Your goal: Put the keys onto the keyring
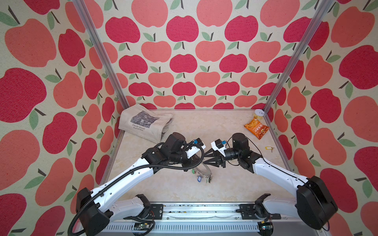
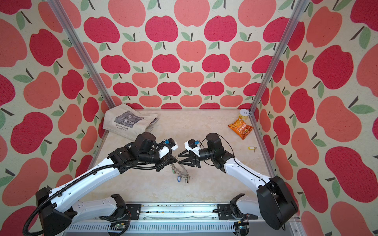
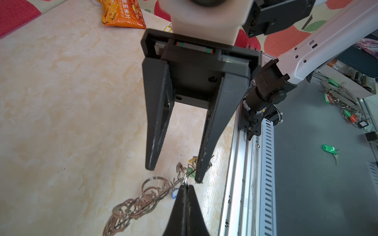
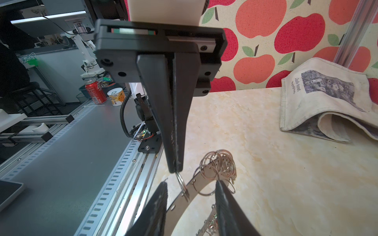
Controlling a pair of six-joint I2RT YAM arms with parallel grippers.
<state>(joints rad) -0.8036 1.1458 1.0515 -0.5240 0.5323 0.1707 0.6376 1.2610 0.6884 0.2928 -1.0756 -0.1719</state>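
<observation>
The keyring (image 1: 205,172) (image 2: 181,171) hangs tilted over the middle of the table, its lower edge by the tabletop. Keys with a blue tag (image 1: 199,179) and a green tag (image 1: 193,171) dangle from it. My left gripper (image 3: 185,186) is shut on one wire loop (image 4: 181,180) at the rim of the grey plate (image 4: 192,185). My right gripper (image 4: 191,196) (image 1: 205,159) faces it, open, with its two fingers on either side of the plate's band. A loose key with a yellow tag (image 1: 268,148) (image 2: 252,148) lies at the far right of the table.
A folded cloth tote bag (image 1: 143,124) lies at the back left. An orange snack packet (image 1: 256,127) and a small tub (image 1: 258,113) sit at the back right. The arms' metal rail (image 1: 194,212) runs along the front edge.
</observation>
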